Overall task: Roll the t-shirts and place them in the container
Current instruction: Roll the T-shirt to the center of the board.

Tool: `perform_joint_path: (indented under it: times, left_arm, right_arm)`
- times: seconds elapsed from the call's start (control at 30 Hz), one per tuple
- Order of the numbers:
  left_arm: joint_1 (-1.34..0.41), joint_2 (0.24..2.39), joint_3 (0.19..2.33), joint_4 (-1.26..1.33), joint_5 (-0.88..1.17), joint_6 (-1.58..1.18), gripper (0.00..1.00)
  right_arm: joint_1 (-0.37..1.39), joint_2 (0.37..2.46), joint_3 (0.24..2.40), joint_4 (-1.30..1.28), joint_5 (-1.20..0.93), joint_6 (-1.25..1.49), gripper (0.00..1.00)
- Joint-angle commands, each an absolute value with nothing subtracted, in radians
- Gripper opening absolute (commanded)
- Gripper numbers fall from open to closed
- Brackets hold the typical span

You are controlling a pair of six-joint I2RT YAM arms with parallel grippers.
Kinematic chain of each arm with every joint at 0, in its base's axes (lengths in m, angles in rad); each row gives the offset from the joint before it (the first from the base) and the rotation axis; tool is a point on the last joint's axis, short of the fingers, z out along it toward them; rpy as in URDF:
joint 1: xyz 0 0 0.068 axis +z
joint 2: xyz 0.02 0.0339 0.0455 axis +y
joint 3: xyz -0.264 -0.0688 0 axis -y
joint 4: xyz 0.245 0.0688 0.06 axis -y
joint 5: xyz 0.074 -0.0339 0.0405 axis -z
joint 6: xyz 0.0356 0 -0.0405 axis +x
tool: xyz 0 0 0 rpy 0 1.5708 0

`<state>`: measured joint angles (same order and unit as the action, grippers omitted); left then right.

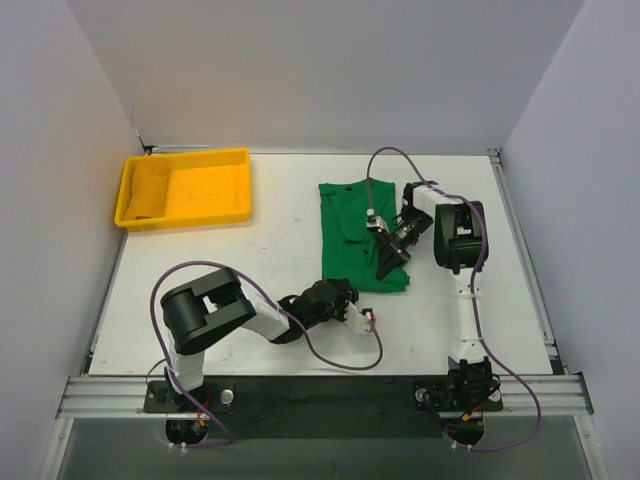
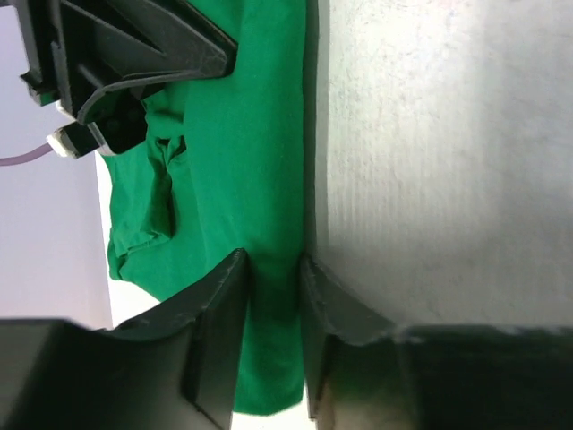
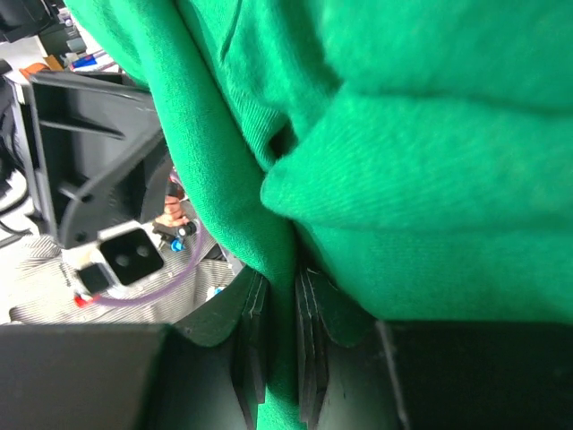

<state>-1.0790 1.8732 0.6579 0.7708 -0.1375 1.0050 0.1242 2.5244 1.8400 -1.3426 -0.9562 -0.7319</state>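
1 green t-shirt (image 1: pixel 348 235) on table (image 1: pixel 270 250), right of centre, well apart from yellow tray (image 1: pixel 190 155) at far left. Mostly flat, folded to a narrow strip by the look, wrinkled toward far end. Roll visible along its near end → rolling started.

R gripper (image 3: pixel 282 305): nearly shut, pinching a fold of green fabric. Parked at shirt's right edge, close to near end per top view.

L gripper (image 2: pixel 273 269): at near end of shirt, fingers astride a band of fabric, part-closed. Cannot tell whether clamped or just straddling.

Yellowish bundle (image 1: pixel 148 190) in left end of tray. Poss. a rolled garment, too small to tell.

Status est.: early rolling stage, roll begun at near end of the green one.

Left to do, as judged: go on rolling toward far end, keep it tight + straight. Maybe drop in tray afterwards (guess only).

Risk: grips at diff. points along the cloth → skewed or loose roll. Soft fabric, likely to slip or bunch.
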Motion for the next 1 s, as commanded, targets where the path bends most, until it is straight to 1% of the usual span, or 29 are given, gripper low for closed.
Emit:
perform_joint_path:
  times: [0.0, 0.03, 0.07, 0.2, 0.23, 0.3, 0.33, 0.37, 0.43, 0.5, 0.57, 0.6, 0.63, 0.7, 0.73, 0.8, 0.83, 0.87, 0.9, 0.93, 0.97]
  left_arm:
    - [-1.083, 1.942, 0.758, 0.621, -0.204, 1.052, 0.35]
    - [-1.081, 1.945, 0.761, 0.603, -0.203, 1.051, 0.34]
    - [-1.081, 1.945, 0.767, 0.586, -0.198, 1.045, 0.29]
    - [-1.078, 1.919, 0.830, 0.436, -0.132, 0.970, 0.17]
    - [-1.066, 1.895, 0.857, 0.369, -0.109, 0.928, 0.15]
    - [-1.048, 1.867, 0.888, 0.287, -0.049, 0.884, 0.11]
    - [-1.020, 1.843, 0.917, 0.212, 0.000, 0.844, 0.10]
    - [-1.009, 1.832, 0.931, 0.175, 0.047, 0.825, 0.09]
    - [-0.983, 1.804, 0.953, 0.092, 0.144, 0.789, 0.06]
    - [-0.944, 1.798, 0.985, 0.007, 0.214, 0.770, 0.05]
    - [-0.914, 1.801, 1.014, -0.009, 0.277, 0.740, 0.04]
    - [-0.901, 1.804, 1.029, -0.087, 0.329, 0.735, 0.04]
    - [-0.893, 1.815, 1.044, -0.101, 0.350, 0.720, 0.03]
    - [-0.868, 1.827, 1.092, -0.155, 0.411, 0.690, 0.03]
    - [-0.862, 1.841, 1.104, -0.169, 0.431, 0.678, 0.03]
    - [-0.850, 1.853, 1.141, -0.199, 0.475, 0.651, 0.02]
    - [-0.845, 1.864, 1.150, -0.209, 0.488, 0.646, 0.02]
    - [-0.844, 1.867, 1.157, -0.212, 0.494, 0.637, 0.02]
    - [-0.838, 1.868, 1.169, -0.230, 0.520, 0.637, 0.02]
    - [-0.835, 1.873, 1.175, -0.239, 0.531, 0.635, 0.02]
    - [-0.831, 1.875, 1.180, -0.250, 0.541, 0.635, 0.02]
  right_arm:
    - [0.115, 2.568, 1.893, -1.476, -0.956, -0.773, 0.11]
    - [0.117, 2.574, 1.902, -1.494, -0.959, -0.776, 0.12]
    - [0.115, 2.583, 1.914, -1.502, -0.957, -0.788, 0.13]
    - [0.111, 2.570, 1.905, -1.520, -0.957, -0.839, 0.19]
    - [0.104, 2.554, 1.895, -1.514, -0.969, -0.856, 0.27]
    - [0.063, 2.479, 1.858, -1.488, -1.032, -0.868, 0.34]
    - [0.042, 2.411, 1.844, -1.467, -1.067, -0.877, 0.39]
    - [0.019, 2.376, 1.835, -1.459, -1.131, -0.890, 0.41]
    - [-0.035, 2.289, 1.839, -1.454, -1.155, -0.916, 0.45]
    - [-0.064, 2.225, 1.813, -1.451, -1.190, -0.975, 0.45]
    - [-0.098, 2.116, 1.775, -1.390, -1.187, -0.985, 0.46]
    - [-0.104, 2.073, 1.746, -1.355, -1.166, -0.989, 0.48]
    - [-0.107, 1.962, 1.642, -1.235, -1.151, -0.982, 0.56]
    - [-0.098, 1.828, 1.509, -1.079, -1.076, -0.971, 0.56]
    - [-0.089, 1.684, 1.339, -0.908, -1.042, -0.969, 0.57]
    - [-0.057, 1.512, 1.126, -0.688, -0.980, -0.956, 0.61]
    - [-0.046, 1.338, 1.018, -0.452, -0.935, -0.953, 0.64]
    - [-0.020, 1.254, 0.800, -0.330, -0.908, -0.947, 0.68]
    - [-0.006, 1.177, 0.705, -0.222, -0.879, -0.945, 0.72]
    - [0.036, 1.063, 0.625, -0.040, -0.805, -0.936, 0.81]
    - [0.060, 1.017, 0.500, 0.041, -0.776, -0.908, 0.84]
